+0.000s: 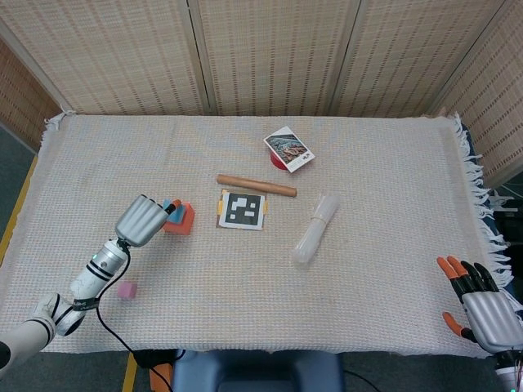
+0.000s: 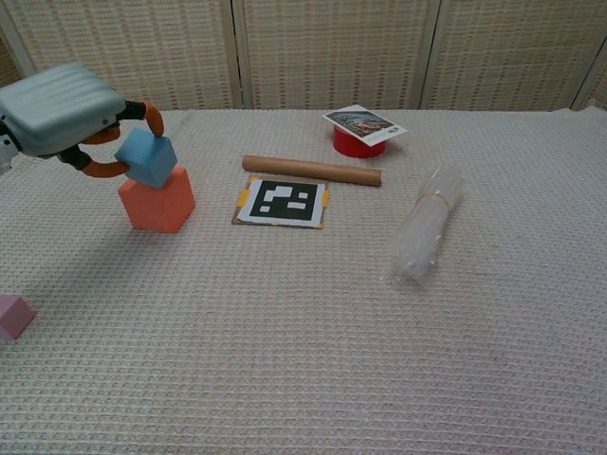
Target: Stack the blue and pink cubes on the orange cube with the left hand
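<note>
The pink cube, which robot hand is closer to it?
Left. The left hand is just up and right of the pink cube, holding the blue cube over the orange cube. The right hand is far across the table.

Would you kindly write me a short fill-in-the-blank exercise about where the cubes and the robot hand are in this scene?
1. The left robot hand holds the ____ cube.
2. That cube sits tilted just above the ____ cube.
3. The pink cube lies on the ____.
4. The wooden rod lies between the marker card and the ____ tin.

Missing words: blue; orange; cloth; red
</note>
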